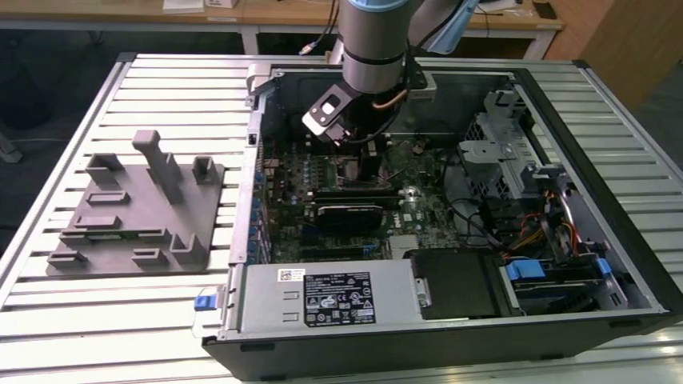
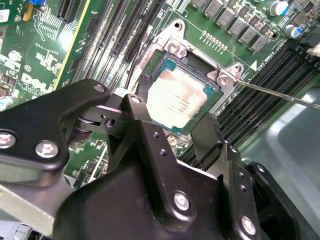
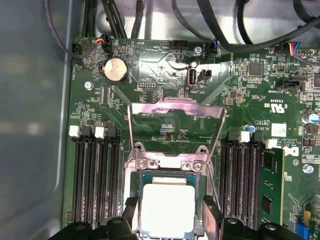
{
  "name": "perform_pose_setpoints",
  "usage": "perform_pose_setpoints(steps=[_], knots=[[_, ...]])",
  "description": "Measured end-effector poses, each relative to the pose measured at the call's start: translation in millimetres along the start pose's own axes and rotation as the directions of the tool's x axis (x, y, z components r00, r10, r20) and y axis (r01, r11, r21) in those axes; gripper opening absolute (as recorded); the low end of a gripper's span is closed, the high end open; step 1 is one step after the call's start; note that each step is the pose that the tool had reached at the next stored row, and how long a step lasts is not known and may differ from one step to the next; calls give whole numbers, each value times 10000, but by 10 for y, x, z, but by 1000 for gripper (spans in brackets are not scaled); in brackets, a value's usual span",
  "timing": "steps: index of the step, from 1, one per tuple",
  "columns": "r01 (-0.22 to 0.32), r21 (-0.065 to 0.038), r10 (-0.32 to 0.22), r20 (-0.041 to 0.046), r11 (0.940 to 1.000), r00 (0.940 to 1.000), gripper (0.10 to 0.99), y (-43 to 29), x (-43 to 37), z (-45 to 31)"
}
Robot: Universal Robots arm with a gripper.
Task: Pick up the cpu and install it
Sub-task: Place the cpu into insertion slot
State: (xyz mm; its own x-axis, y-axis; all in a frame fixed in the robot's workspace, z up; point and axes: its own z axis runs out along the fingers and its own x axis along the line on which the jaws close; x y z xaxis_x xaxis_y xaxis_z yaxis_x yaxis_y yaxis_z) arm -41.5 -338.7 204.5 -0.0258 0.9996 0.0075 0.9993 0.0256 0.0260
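We see the cpu point(image 3: 167, 210) with a silvery, matt metal top and a teal-green edge. The tool point(image 2: 176, 107) looks matt black, studded with shiny metal screw heads point(image 2: 181, 201). The socket's load plate point(image 3: 175, 107) is bright bare metal, and the motherboard point(image 3: 245, 95) is glossy green. The fixture point(image 1: 139, 216) is matt grey plastic on a ribbed, pale metal surface point(image 1: 160, 88).
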Motion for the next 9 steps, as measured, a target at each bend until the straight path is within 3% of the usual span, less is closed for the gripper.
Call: perform_pose_setpoints(steps=[2,5,6,8,9], knots=[[0,1,0,1,10000,10000,604,0,0,-1],[0,1,0,1,10000,10000,416,0,0,-2],[0,1,0,1,10000,10000,416,0,0,-2],[0,1,0,1,10000,10000,302,0,0,-3],[0,1,0,1,10000,10000,302,0,0,-3]])
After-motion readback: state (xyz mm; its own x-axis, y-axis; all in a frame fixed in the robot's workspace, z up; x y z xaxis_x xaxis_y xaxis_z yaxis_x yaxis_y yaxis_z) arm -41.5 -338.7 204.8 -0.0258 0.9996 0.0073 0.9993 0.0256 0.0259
